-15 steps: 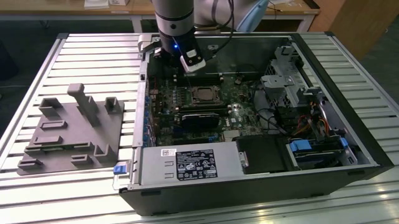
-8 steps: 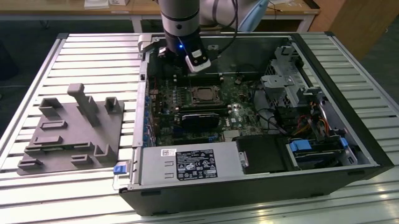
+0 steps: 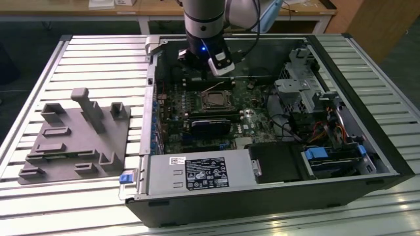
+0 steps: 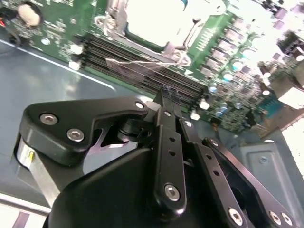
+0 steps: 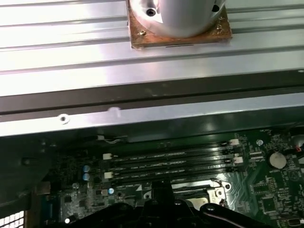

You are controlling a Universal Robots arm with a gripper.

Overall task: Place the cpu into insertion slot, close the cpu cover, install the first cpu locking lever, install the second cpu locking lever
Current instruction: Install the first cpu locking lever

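Hand (image 4: 165,92): fingers pressed together with nothing between them, as shown in the second wrist view. It hangs low inside the open computer case (image 3: 262,206), just above the long black memory slots (image 4: 104,50). I cannot tell whether the tips touch them.

Cpu (image 4: 152,19): just ahead of the hand, beyond the memory slots. It appears to lie flat in the insertion slot (image 3: 204,102).

Handling, by judgement:
- The cpu looks light, thin and stiff, with a smooth metal top. Its underside is likely delicate, so hold it by two opposite edges and keep it level.
- The cpu cover (image 4: 190,35) is thin sheet metal. It is probably stiff but easy to bend if pushed off-centre.
- The locking lever (image 4: 137,61) is a fine wire reaching from the slot toward the hand. It is likely springy and best taken near its free end.

Hard to make out:
- The cpu top glares white, so its edges merge with the cover.
- I cannot say whether the cover lies fully down.
- The slot's far side is cut off in the second wrist view.
- A second lever cannot be picked out.
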